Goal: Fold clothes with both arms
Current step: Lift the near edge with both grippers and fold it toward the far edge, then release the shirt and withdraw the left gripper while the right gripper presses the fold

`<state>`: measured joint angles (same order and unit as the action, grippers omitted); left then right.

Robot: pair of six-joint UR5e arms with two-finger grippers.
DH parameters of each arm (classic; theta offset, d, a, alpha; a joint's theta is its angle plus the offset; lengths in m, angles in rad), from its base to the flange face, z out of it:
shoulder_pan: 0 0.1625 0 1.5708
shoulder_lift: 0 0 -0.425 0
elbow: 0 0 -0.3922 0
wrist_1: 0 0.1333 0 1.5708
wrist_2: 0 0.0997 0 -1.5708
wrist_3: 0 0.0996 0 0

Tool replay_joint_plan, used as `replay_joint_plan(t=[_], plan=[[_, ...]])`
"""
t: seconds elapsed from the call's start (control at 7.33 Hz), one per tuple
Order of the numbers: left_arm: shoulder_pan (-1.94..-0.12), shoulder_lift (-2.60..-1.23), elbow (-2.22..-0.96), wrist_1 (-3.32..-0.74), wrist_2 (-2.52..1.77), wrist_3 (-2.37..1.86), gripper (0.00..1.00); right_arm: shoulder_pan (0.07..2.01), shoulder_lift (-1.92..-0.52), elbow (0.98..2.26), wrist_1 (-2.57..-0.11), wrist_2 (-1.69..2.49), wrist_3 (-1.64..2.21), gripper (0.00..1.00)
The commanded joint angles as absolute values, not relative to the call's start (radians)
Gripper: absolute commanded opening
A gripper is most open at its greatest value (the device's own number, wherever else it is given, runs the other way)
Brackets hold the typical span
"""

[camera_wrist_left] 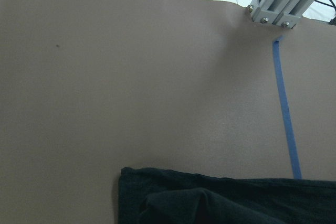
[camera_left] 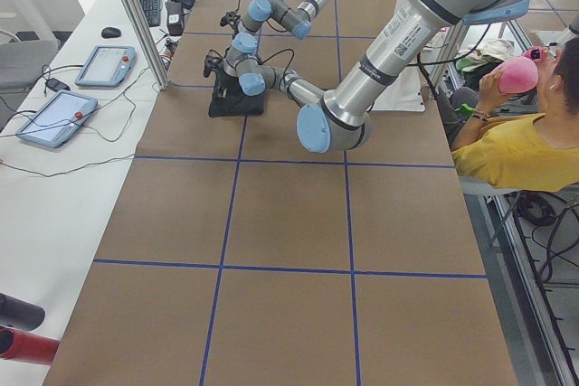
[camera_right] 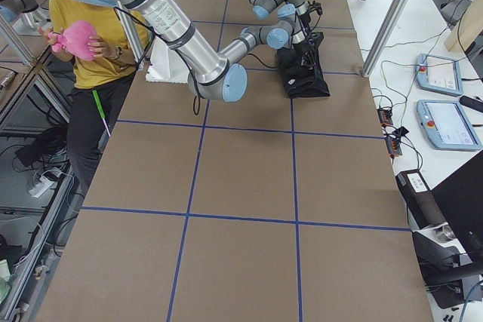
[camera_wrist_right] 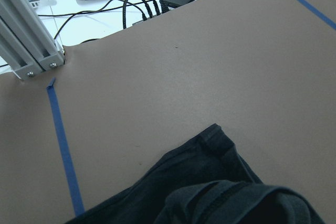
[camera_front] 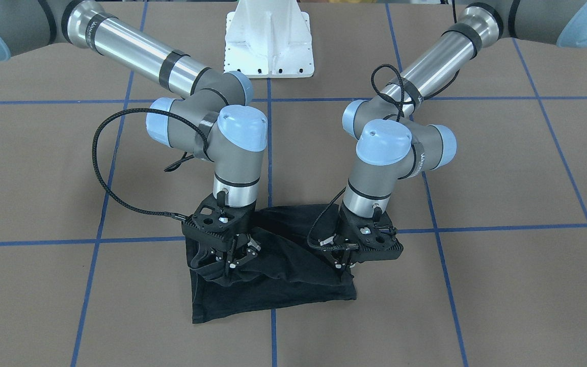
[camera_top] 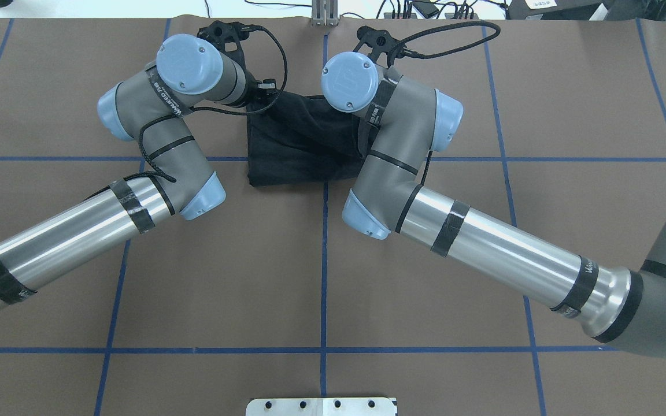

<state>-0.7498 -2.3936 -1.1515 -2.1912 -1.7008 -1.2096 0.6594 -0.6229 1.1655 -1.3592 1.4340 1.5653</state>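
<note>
The clothes are one black T-shirt point(camera_front: 273, 285), folded into a small bundle on the brown table; its graphic is hidden. The shirt also shows under the two wrists in the overhead view point(camera_top: 301, 144). In the front-facing view my left gripper point(camera_front: 343, 267) points down at the bundle's right end, its fingers pinched on the fabric. My right gripper point(camera_front: 230, 267) comes down on the other end and holds a raised fold. A lifted ridge of cloth runs between them. Both wrist views show only a black fabric edge, the T-shirt point(camera_wrist_left: 220, 198) point(camera_wrist_right: 210, 192), low in the picture.
The white mounting pedestal point(camera_front: 269, 41) stands at the robot's side of the table. An aluminium post point(camera_wrist_right: 26, 45) and cables point(camera_wrist_right: 157, 1) lie just past the table's far edge. Control tablets point(camera_left: 54, 115) sit on a side bench. A person in yellow point(camera_right: 90, 28) stands beside the table.
</note>
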Motion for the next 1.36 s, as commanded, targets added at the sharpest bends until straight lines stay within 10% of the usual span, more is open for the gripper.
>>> replay_joint_plan(t=[0.0,0.68,0.82,1.09,1.23], plan=[[-0.756,-2.393,-1.160,-2.206,-1.701,-1.127,1.00,0.707,-0.614,1.160,-1.359,1.497,1.534,0.99],[-0.857,-2.223,-1.380,-2.223,-1.902,-0.862,1.00,0.679,-0.557,1.190,-1.371,1.620,1.492,1.00],[-0.865,-2.201,-1.394,-2.223,-1.913,-0.844,1.00,0.617,-0.557,1.189,-1.371,1.527,1.493,0.88],[-0.864,-2.201,-1.394,-2.223,-1.913,-0.853,1.00,0.543,-0.571,1.187,-1.374,1.470,1.493,0.08],[-0.864,-2.200,-1.396,-2.224,-1.913,-0.854,1.00,0.519,-0.571,1.184,-1.408,1.429,1.493,0.00]])
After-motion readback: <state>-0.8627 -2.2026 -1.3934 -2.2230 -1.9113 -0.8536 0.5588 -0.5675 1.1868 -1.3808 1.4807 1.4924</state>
